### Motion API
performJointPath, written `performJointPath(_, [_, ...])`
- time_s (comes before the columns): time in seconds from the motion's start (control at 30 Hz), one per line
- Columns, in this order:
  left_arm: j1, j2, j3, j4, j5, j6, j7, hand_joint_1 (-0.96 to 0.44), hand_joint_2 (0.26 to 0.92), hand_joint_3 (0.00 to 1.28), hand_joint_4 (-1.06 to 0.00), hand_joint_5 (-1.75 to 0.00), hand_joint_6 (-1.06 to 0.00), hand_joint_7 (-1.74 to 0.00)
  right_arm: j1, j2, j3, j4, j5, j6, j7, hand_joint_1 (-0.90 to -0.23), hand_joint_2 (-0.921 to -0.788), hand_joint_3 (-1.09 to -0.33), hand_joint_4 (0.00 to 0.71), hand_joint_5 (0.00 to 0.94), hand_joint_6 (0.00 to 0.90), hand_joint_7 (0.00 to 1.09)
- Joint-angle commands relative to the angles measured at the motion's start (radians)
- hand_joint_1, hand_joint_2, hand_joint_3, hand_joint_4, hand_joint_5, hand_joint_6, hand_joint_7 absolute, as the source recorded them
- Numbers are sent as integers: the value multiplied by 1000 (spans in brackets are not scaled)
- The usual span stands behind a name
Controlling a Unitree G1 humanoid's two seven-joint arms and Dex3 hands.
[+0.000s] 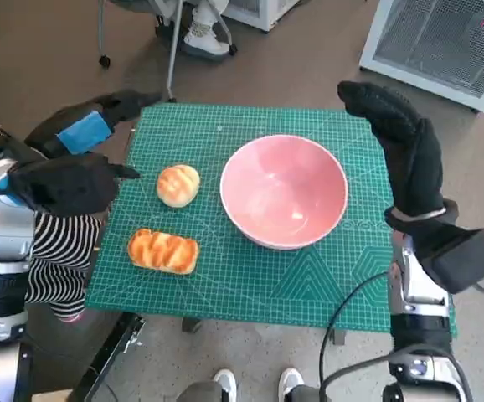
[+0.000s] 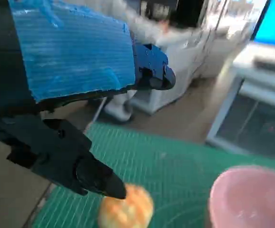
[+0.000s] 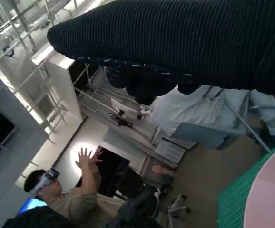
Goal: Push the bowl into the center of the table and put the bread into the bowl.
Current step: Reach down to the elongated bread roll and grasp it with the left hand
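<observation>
A pink bowl (image 1: 284, 191) stands empty on the green cutting mat (image 1: 225, 276), right of the mat's middle; it also shows in the left wrist view (image 2: 251, 199) and the right wrist view (image 3: 273, 194). A round bread roll (image 1: 178, 184) (image 2: 126, 209) lies to its left, and a long ridged bread (image 1: 163, 250) lies nearer the front. My left hand (image 1: 87, 159) (image 2: 75, 95) hovers open at the mat's left edge, fingers spread, beside the round roll. My right hand (image 1: 401, 142) (image 3: 175, 42) is raised flat and open to the right of the bowl, apart from it.
The mat covers a small table. A white grilled cabinet (image 1: 443, 42) stands at the far right. A person's white shoe and chair legs (image 1: 200, 33) are beyond the table; shoes (image 1: 254, 385) show at the front. A person with a headset (image 3: 56, 190) raises a hand.
</observation>
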Motion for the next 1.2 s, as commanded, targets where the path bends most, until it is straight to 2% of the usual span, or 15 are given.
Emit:
performJointPath(0.03, [-50, 0, -35, 49, -2, 26, -30, 152, 727, 10, -97, 0, -313, -17, 31, 5, 2, 8, -4, 19, -11, -843, -921, -723, 212, 7, 36, 592])
performJointPath(0.47, [-95, 11, -100, 186, 19, -14, -22, 83, 726, 6, -86, 0, -291, 0, 55, -1, -5, -20, 7, 31, -14, -844, -921, -721, 217, 8, 36, 595])
performJointPath(0.87, [-22, 35, -95, 102, 8, 6, -40, 51, 724, 4, -88, -1, -291, -1, 76, -5, -14, -28, 17, 37, -9, -817, -921, -717, 220, 7, 42, 592])
performJointPath(1.0, [46, 50, -83, 2, -17, 36, -78, 44, 724, 4, -90, -1, -295, -2, 86, -2, -13, -44, 20, 45, -9, -813, -921, -716, 221, 7, 43, 591])
performJointPath(1.2, [142, 91, -77, -171, -71, 119, -213, 31, 730, 6, -90, -1, -312, -9, 100, 2, -10, -55, 22, 50, -7, -806, -921, -713, 221, 6, 44, 589])
